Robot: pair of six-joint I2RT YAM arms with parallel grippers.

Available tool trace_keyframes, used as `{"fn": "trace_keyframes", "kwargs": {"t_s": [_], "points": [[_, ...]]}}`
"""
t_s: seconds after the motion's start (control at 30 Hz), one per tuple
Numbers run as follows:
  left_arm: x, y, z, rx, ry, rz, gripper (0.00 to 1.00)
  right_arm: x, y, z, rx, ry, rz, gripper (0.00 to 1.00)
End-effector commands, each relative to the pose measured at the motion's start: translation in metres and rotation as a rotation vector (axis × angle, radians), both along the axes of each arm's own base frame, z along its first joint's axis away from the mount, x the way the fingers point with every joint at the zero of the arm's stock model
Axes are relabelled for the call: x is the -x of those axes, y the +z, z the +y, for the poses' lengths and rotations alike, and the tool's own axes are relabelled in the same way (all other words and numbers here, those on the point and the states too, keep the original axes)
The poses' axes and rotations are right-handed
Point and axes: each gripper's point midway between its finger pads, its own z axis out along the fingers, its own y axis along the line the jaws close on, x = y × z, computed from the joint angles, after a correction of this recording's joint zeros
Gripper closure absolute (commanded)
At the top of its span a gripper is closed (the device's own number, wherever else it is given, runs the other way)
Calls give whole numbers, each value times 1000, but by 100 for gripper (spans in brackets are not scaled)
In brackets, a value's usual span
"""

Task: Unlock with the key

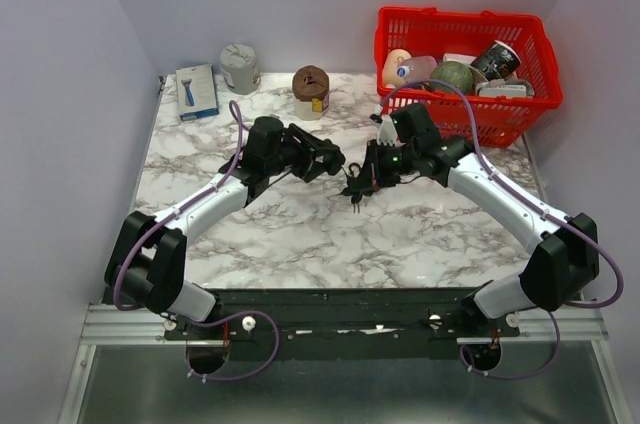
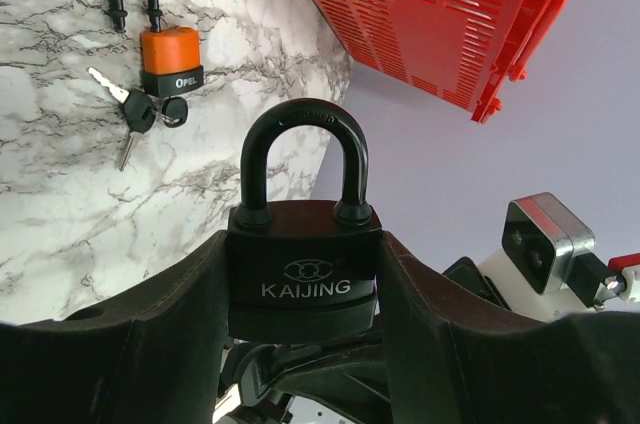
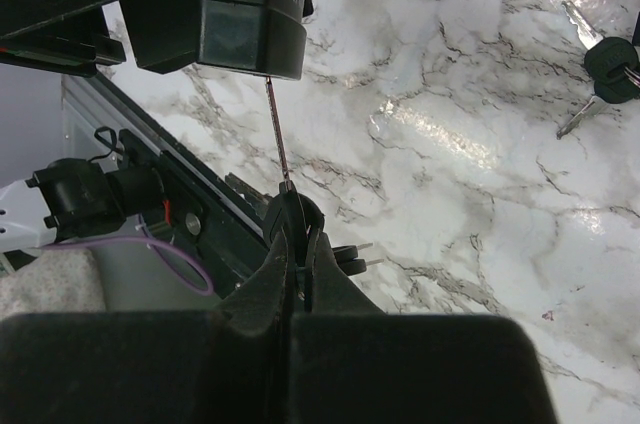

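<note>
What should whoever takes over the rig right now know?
Left tool: clamped on the black KAIJING padlock, held off the table, shackle closed.
Right tool: shut on the key, blade pointing at the padlock's underside.
Done: lock and key picked up and lined up.
Left: cannot tell if the key is seated; insert, turn, release the shackle.
An orange padlock with its own keys lies on the table.
</note>
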Motion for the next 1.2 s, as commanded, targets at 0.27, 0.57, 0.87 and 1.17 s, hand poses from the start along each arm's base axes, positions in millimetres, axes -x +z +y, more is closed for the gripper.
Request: {"fn": "trace_keyframes", "kwargs": {"t_s": [0.27,0.57,0.87,1.17], "points": [[-1,34,-2,46,-3,-98,100,-5,1,10,-38,6,10,99],[-3,35,-4,44,-6,-103,100,-5,-3,10,-33,4,21,99],[-1,35,-5,46,-13,-102,100,-12,-4,11,-27,-10,11,99],[1,36,-6,47,-20,-104,100,-18,-5,11,-14,-33,6,99]]}}
